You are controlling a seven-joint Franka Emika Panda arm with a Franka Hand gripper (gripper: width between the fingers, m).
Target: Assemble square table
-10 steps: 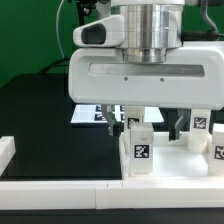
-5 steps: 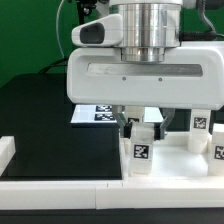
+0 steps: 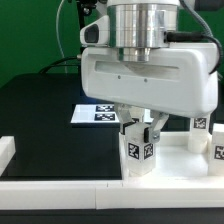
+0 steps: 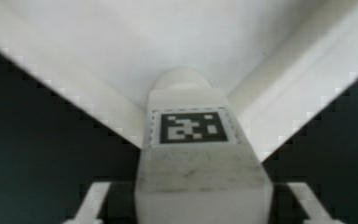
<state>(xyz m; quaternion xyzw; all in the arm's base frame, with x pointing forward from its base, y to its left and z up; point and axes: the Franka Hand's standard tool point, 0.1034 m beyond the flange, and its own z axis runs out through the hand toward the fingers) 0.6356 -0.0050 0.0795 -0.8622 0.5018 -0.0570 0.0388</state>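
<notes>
The arm has swung and tilted since a moment ago, its two-finger gripper now clamped on a short chunky white plastic leg standing on the square white slab. Light, rigid, probably slippery; hold its flat sides.

From my remote seat I see a matte black desk spread across the scene. On it, toward the middle, lies the marker board, a thin flat white sheet printed with black square tags. Long plain white bars run along the near edge, with a short white block at the exterior view's left. A green backdrop stands behind the desk.
</notes>
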